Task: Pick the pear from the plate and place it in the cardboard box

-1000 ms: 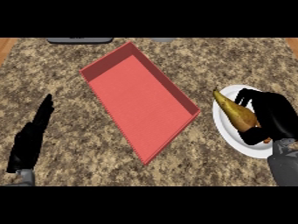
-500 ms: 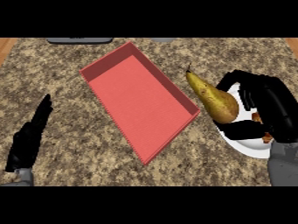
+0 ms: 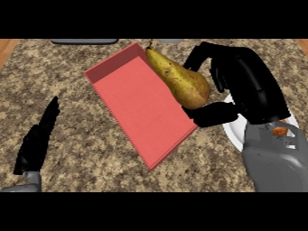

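My right hand point(image 3: 249, 88) holds a yellow-brown pear point(image 3: 179, 79) with its fingers and thumb curled round it. The pear hangs stem up over the right wall of the red open box point(image 3: 133, 101), which lies slantwise in the middle of the counter. The white plate point(image 3: 235, 131) is at the right, mostly hidden under my right hand and forearm; only part of its rim shows. My left hand point(image 3: 37, 137) stays open at the lower left, fingers straight, well apart from the box.
The counter top is speckled brown stone with wooden strips at its left and right edges. A dark flat object point(image 3: 84, 41) and a grey one point(image 3: 170, 41) lie at the far edge behind the box. Something small and orange point(image 3: 278, 131) shows by my right forearm.
My right hand has lifted the pear off the plate and carried it left and up, from over the plate to the box's right wall. The left hand has not moved.
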